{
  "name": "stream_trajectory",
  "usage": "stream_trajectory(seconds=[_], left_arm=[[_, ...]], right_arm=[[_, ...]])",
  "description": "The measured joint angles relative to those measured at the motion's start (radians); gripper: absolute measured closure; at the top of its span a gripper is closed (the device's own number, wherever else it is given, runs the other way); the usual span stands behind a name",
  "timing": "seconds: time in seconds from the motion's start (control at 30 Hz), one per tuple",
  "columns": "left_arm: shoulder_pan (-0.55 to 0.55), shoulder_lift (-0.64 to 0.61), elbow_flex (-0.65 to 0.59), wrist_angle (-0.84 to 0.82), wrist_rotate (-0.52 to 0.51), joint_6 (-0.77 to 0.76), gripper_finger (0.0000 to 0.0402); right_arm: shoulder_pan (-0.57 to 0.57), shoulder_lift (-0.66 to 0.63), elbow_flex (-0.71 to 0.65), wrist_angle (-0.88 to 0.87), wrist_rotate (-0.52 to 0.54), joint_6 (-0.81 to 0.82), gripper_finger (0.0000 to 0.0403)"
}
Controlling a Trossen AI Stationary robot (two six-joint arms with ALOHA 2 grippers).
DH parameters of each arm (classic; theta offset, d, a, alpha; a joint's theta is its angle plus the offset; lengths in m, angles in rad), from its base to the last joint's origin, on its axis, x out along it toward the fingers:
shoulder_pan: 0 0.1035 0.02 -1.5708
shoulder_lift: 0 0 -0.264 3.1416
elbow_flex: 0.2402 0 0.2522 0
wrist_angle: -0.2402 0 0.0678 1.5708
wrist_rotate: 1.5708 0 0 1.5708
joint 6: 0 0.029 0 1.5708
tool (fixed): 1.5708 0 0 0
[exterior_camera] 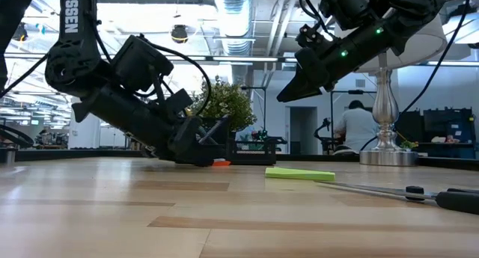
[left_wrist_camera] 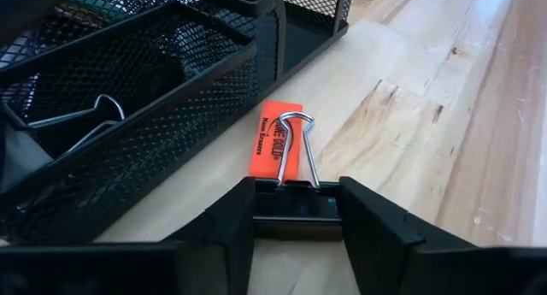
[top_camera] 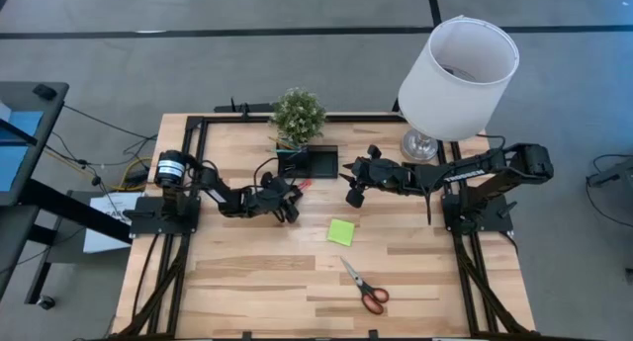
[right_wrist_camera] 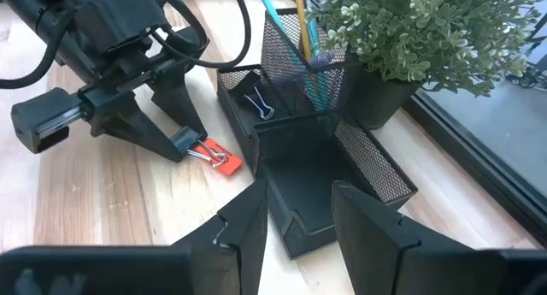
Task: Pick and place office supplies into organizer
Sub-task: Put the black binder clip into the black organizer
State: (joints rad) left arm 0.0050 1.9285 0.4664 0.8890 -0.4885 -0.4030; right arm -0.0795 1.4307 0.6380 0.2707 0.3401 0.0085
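A: Left claw status?
B: Low on the bench, just beside the organizer. Its fingers are clamped on a black binder clip, one either side of the body. The clip's wire loops lie over an orange eraser, flat on the wood against the organizer's mesh wall.
A: Anything in the organizer?
B: A second binder clip in one compartment, and teal and yellow pens upright in the tall cup next to the potted plant.
A: Right claw?
B: Hangs just to the right of the organizer, fingers apart, holding nothing.
A: Loose items?
B: Lime sticky notes near the organizer toward the front edge; red-handled scissors farther out the same way. A white-shaded lamp is on the organizer's right.
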Motion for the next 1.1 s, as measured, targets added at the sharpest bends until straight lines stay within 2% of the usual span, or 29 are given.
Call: stream_trajectory(seconds=[0.3, 0.57, 0.77, 0.9, 1.1], left_arm=[[-0.02, -0.031, -0.003, 0.033, 0.013, -0.001, 0.0273], [-0.019, -0.165, -0.003, 0.051, -0.003, 0.105, 0.0273], [0.034, -0.26, -0.002, -0.09, -0.077, 0.207, 0.0273], [0.087, -0.272, -0.002, -0.169, -0.074, 0.227, 0.0273], [0.148, -0.273, -0.002, -0.185, -0.039, 0.227, 0.0273]], right_arm=[[0.0, 0.0, 0.0, 0.0, 0.0, 0.0, 0.0276], [0.0, 0.0, 0.0, 0.0, 0.0, 0.0, 0.0276], [0.0, 0.0, 0.0, 0.0, 0.0, 0.0, 0.0276], [0.0, 0.0, 0.0, 0.0, 0.0, 0.0, 0.0276], [0.0, 0.0, 0.0, 0.0, 0.0, 0.0, 0.0276]])
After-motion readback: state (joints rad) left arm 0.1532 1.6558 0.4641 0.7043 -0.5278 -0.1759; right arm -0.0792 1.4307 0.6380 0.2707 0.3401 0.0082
